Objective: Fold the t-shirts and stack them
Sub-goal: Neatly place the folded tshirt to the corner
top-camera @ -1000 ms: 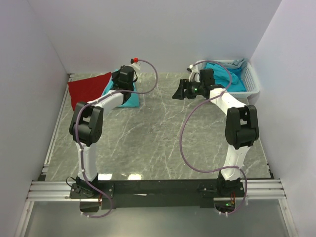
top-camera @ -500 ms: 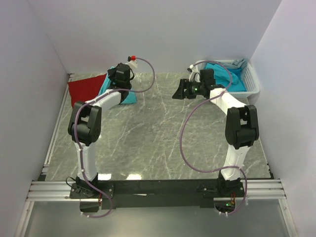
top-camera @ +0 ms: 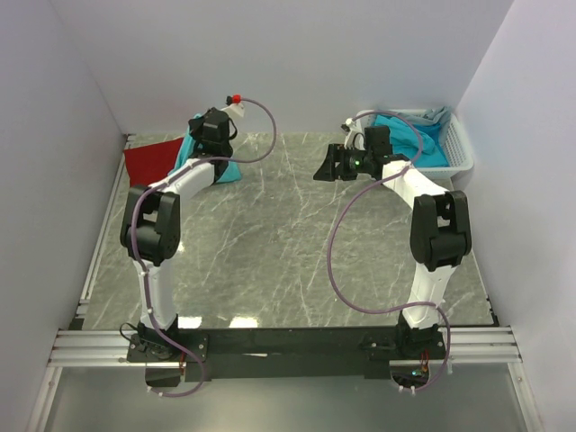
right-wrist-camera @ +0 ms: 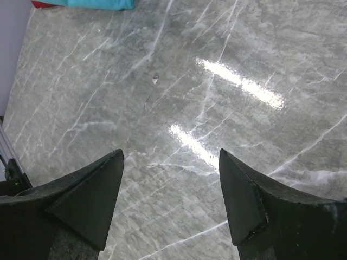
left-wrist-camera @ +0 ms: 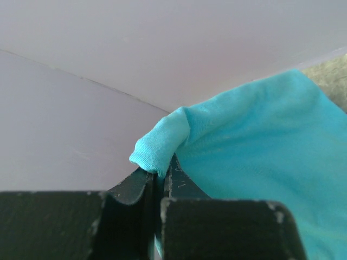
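- Your left gripper has its fingers pressed together on a rolled edge of the turquoise t-shirt. In the left wrist view the pinched fold sits at the centre, and the rest of the cloth spreads toward the lower right.
- In the top view that t-shirt is bunched at the upper left of the frame. It hangs below the left wrist, close to the back wall, with its lower part on the marble table.
- The red t-shirt lies flat at the far upper left, and its right edge meets the turquoise cloth.
- Your right gripper has its fingers spread wide with nothing between them. It is over bare marble at the upper centre of the top view.
- The white basket stands at the upper right and holds a heap of turquoise t-shirts.
- In the right wrist view, a strip of turquoise and a sliver of red show along the top left edge.
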### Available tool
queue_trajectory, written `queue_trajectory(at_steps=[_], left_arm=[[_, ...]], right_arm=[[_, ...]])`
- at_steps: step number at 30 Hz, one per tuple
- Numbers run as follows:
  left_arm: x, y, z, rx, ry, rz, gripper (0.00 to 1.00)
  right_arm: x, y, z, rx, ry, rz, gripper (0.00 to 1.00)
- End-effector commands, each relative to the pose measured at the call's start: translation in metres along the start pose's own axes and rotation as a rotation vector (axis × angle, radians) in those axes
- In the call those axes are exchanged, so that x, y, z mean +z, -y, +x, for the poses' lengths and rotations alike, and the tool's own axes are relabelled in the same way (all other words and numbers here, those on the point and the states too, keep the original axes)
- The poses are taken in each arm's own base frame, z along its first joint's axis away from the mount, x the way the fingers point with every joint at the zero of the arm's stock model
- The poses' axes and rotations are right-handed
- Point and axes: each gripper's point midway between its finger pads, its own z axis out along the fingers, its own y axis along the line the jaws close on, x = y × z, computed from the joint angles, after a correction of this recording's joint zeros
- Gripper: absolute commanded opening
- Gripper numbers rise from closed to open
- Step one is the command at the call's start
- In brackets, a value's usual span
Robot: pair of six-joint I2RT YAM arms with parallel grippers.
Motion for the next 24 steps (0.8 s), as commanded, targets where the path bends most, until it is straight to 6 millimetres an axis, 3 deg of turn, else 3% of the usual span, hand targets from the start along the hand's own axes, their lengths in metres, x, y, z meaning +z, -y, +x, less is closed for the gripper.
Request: queue_trajectory(at_steps=[1,9,18,24], left_arm=[[-0.008,-0.061,-0.04,-0.072,0.101,-0.085,0.0],[-0.006,-0.073,-0.038,-0.063,0.11,-0.077,0.0],[-0.009,-0.093,-0.05,-0.088,0.142,-0.082,0.0],[-0.006,-0.099,-0.039,-0.086,0.129,-0.087,0.0]], right_arm=[[0.002,0.002,-0.007,-0.006,0.025,-0.015,0.78],[0.004,0.004,-0.005,0.004,0.02,-0.016,0.78],[0.005,0.005,-0.004,0.012,0.017,-0.018,0.79],[0.005,0.004,-0.004,0.012,0.016,-0.019,0.79]])
